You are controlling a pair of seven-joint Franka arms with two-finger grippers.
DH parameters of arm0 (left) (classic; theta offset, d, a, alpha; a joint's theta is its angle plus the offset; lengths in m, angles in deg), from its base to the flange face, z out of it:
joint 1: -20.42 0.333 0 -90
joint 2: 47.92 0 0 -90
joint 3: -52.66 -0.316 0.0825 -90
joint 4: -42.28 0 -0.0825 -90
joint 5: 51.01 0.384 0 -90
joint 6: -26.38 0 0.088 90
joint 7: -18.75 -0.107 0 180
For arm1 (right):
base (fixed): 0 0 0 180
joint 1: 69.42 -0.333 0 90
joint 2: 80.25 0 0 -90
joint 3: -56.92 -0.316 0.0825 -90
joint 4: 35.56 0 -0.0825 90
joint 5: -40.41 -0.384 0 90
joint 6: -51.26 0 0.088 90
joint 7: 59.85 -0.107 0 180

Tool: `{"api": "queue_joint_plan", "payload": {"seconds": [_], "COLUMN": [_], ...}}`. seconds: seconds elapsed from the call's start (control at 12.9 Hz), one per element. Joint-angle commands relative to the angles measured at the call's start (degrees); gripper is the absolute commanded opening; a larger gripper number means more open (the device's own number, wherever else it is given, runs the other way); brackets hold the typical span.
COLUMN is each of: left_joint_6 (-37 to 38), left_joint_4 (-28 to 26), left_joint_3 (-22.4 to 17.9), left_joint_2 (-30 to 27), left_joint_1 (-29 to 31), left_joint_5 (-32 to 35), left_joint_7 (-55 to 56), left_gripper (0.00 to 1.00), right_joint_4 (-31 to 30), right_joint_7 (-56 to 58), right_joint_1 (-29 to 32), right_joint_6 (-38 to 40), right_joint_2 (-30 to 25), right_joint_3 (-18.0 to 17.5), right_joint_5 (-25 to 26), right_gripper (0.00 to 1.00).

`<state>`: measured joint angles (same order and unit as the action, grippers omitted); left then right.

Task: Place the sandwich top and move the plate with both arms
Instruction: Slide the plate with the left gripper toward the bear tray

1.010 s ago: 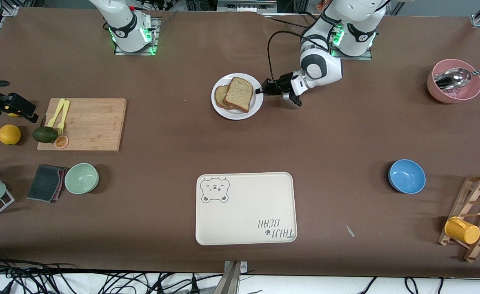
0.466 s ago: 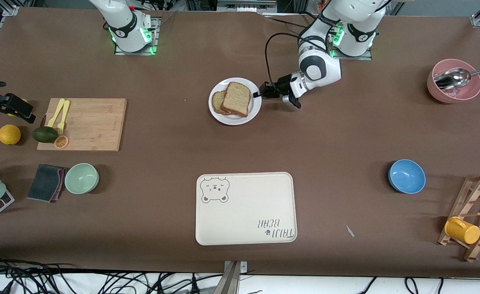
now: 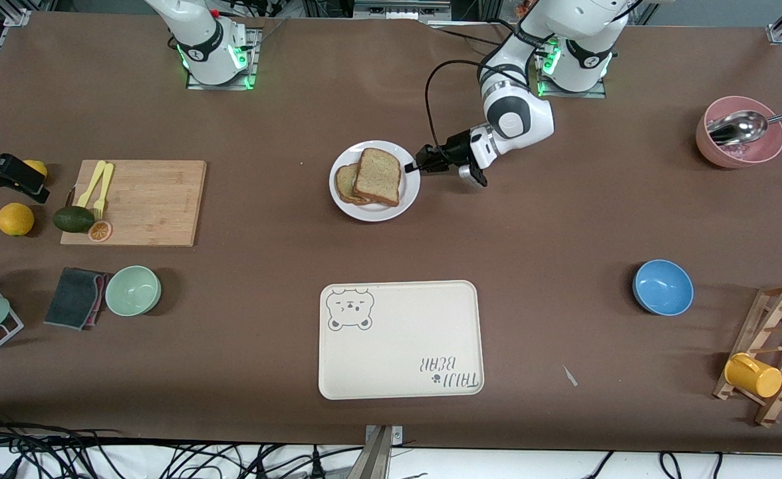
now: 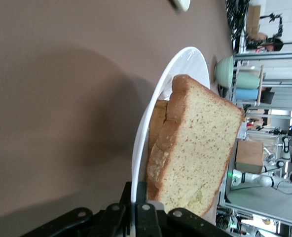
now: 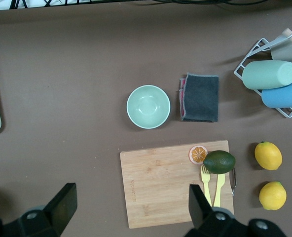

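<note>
The white plate [image 3: 367, 212] sits mid-table and carries the sandwich top [image 3: 378, 176], which lies on a lower slice [image 3: 343, 183]. My left gripper [image 3: 418, 166] is shut on the plate's rim at the edge toward the left arm's end. In the left wrist view the rim [image 4: 156, 98] runs straight between the closed fingers of the left gripper [image 4: 138, 210], with the sandwich top [image 4: 200, 153] beside them. My right gripper [image 3: 6, 174] hangs high at the right arm's end of the table. In its own view the right gripper [image 5: 131, 202] is open and empty above the cutting board [image 5: 175, 182].
A cream bear tray [image 3: 401, 339] lies nearer the front camera than the plate. The cutting board [image 3: 145, 199] with forks, an avocado [image 3: 73, 219], a green bowl [image 3: 133, 290] and a cloth [image 3: 75, 297] lie toward the right arm's end. A blue bowl [image 3: 662, 287] and pink bowl [image 3: 740, 136] lie toward the left arm's end.
My left gripper has dragged the plate and sandwich nearer to the front camera and slightly toward the right arm's end. My right gripper has drifted a little toward the right arm's end.
</note>
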<state>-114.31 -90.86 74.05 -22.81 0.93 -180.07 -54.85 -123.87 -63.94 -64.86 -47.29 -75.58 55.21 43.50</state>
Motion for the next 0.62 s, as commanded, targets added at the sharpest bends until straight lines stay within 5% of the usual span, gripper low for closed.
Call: {"api": "queue_joint_plan", "payload": {"seconds": [0.0, 0.54], "left_joint_6": [-4.4, -10.6], "left_joint_4": [7.1, 17.2], "left_joint_3": [-0.7, -1.9], "left_joint_2": [3.4, 8.9], "left_joint_1": [-0.3, -0.2], "left_joint_5": [-2.4, -1.7], "left_joint_7": [0.7, 4.8], "left_gripper": [0.0, 0.0], "right_joint_4": [0.2, 0.3], "right_joint_7": [-0.3, 0.1], "right_joint_1": [0.2, -0.3], "right_joint_6": [0.1, 1.2], "right_joint_2": [-0.3, -1.0], "right_joint_3": [0.2, -0.6], "right_joint_5": [0.0, -2.4], "right_gripper": [1.0, 1.0]}}
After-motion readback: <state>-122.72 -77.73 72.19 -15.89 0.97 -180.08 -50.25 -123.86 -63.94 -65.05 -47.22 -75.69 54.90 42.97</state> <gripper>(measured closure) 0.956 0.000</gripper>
